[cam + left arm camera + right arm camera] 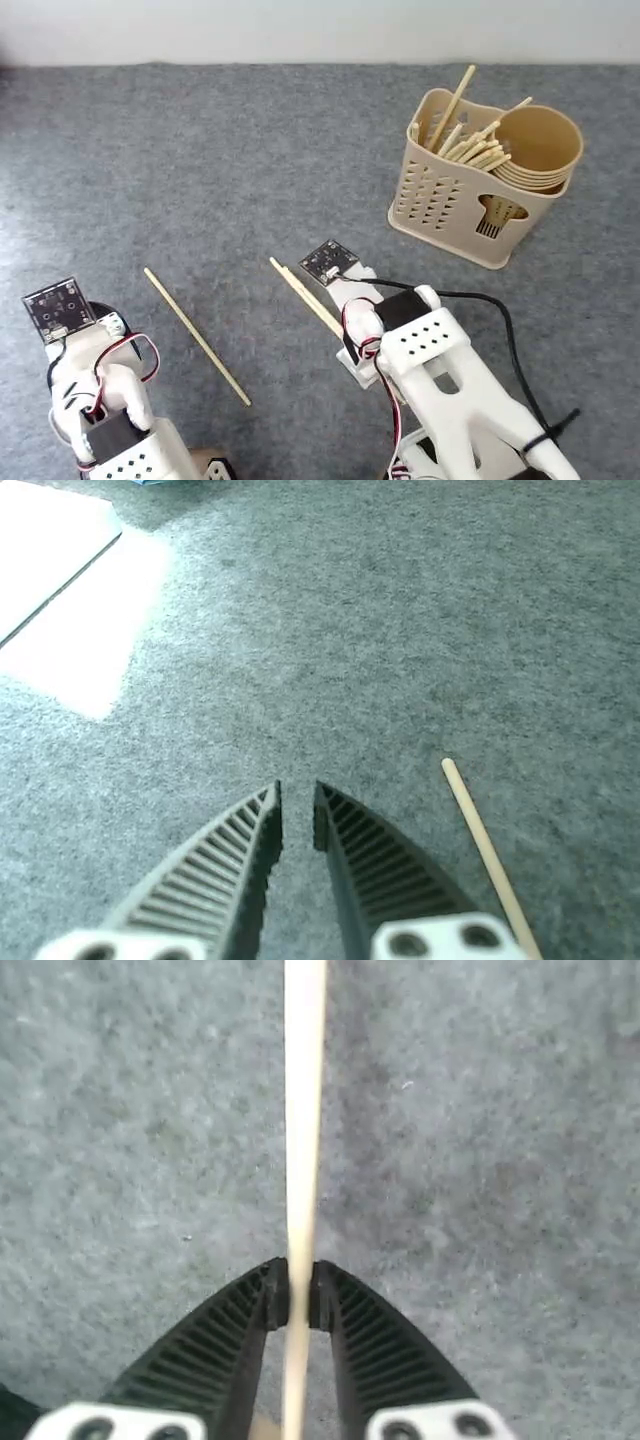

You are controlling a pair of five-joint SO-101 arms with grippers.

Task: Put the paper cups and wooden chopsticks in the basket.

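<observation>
1. Our right claw is clamped on one wooden chopstick, which runs straight out from between its fingers, low over the grey table.
2. In the high view two tips show side by side at that stick's far left end; we cannot tell whether a second stick lies along it.
3. Our left claw grips nothing, its fingers a narrow gap apart, above bare table at the near left.
4. One loose chopstick lies flat between the two arms, just right of the left claw.
5. One basket stands at the far right, well apart from both claws.
6. Its left compartment holds a bundle of chopsticks, too crowded to count.
7. Its right compartment holds one stack of paper cups; several rims show.
</observation>
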